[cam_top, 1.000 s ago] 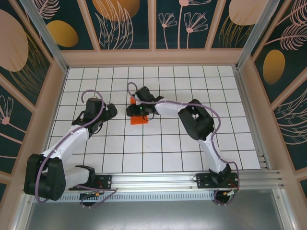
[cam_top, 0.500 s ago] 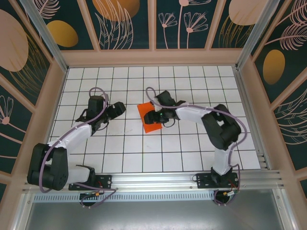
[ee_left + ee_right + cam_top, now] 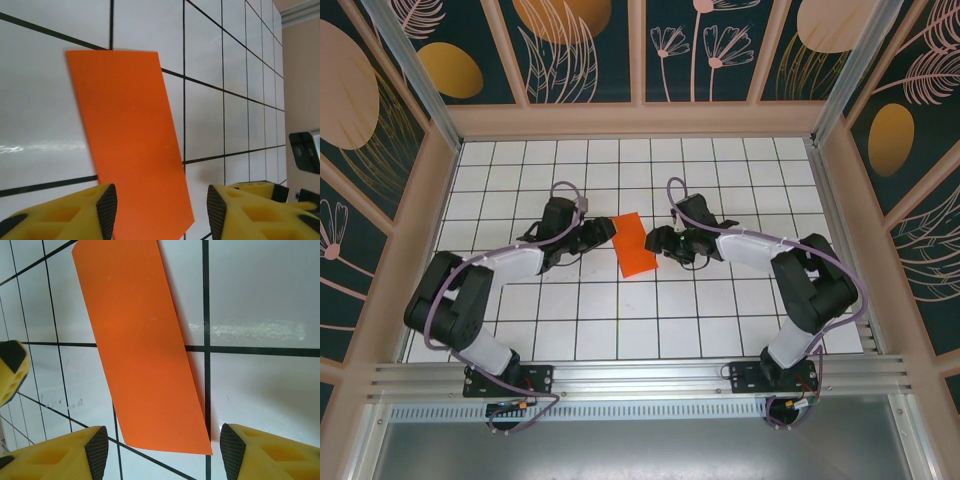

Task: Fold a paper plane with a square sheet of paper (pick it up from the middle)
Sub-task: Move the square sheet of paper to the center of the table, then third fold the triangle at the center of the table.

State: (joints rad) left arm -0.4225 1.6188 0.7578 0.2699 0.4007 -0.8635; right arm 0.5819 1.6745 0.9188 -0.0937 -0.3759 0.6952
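Observation:
The orange sheet of paper (image 3: 635, 245) lies flat on the white grid table as a narrow rectangle, about one tile wide and two long, slightly slanted. No paper plane is in view. My left gripper (image 3: 603, 236) sits just left of the sheet, open, with the sheet's near end (image 3: 130, 140) between and ahead of its black pads (image 3: 106, 212). My right gripper (image 3: 661, 243) sits just right of the sheet, also open. The sheet (image 3: 142, 350) reaches down between its pads (image 3: 97, 450) without touching them. Neither gripper holds the paper.
The white grid table (image 3: 620, 320) is walled by a wooden frame (image 3: 640, 120) at the back and sides. An aluminium rail (image 3: 640, 375) runs along the near edge. The tip of the left gripper's yellow finger (image 3: 10, 370) shows at the left edge of the right wrist view.
The right gripper drew back to the right off the paper, which moved right and now lies uncovered. The left arm swung right up to the sheet, its jaws narrowing.

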